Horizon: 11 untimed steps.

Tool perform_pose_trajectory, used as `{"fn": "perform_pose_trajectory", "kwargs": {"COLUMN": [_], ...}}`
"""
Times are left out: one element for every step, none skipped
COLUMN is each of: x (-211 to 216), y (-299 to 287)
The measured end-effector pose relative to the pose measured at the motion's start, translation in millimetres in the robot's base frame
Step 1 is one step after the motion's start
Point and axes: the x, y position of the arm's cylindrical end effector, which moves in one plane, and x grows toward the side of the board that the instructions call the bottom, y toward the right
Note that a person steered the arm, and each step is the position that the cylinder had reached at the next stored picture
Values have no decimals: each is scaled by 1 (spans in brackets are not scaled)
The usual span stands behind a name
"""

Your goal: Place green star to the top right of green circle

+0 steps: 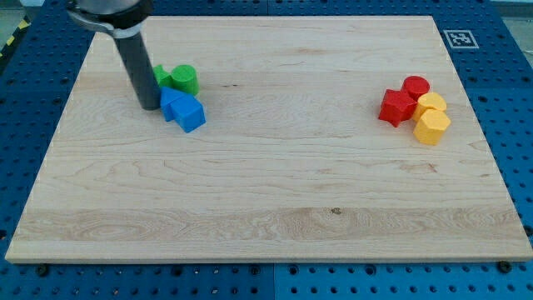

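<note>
Nearest the camera: the bare front edge of the wooden tabletop [266,242]; no block lies on this near stretch.
Left cluster: near the view's top left, a blue block [190,114] and a second blue block [172,102] sit touching; their exact shapes are hard to make out.
Green circle: the green circle [185,79] stands just behind the blue pair, toward the view's top.
Green star: the green star [161,77] is touching or just beside the circle's left side, largely hidden behind the rod, so only a sliver shows.
My tip: my tip [148,107] rests on the tabletop just to the view's left of the blue blocks and just below the star.
Pincer: the arm carries none, only the straight dark rod, so there is no open or closed state to tell.
Right cluster: a red star-like block [396,107], a red cylinder [415,87] and two yellow blocks [431,127] [432,103] sit bunched, well apart from the task.
Progress: I judge the task not yet done; the star lies left of the circle, not at its top right.
Left to do: the star probably has to go around the circle's top side to its far right.
Star's pointing and long axis: cannot tell; too little shows, and a star has no clear long axis.
</note>
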Motion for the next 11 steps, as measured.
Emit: {"fn": "perform_pose_trajectory", "kwargs": {"x": [0,0,0,-2,-5,-21,-34,-54,-78,-97,-113], "y": [18,18,-12,-20,-20,-23,-23,-18,-11,13,49]}}
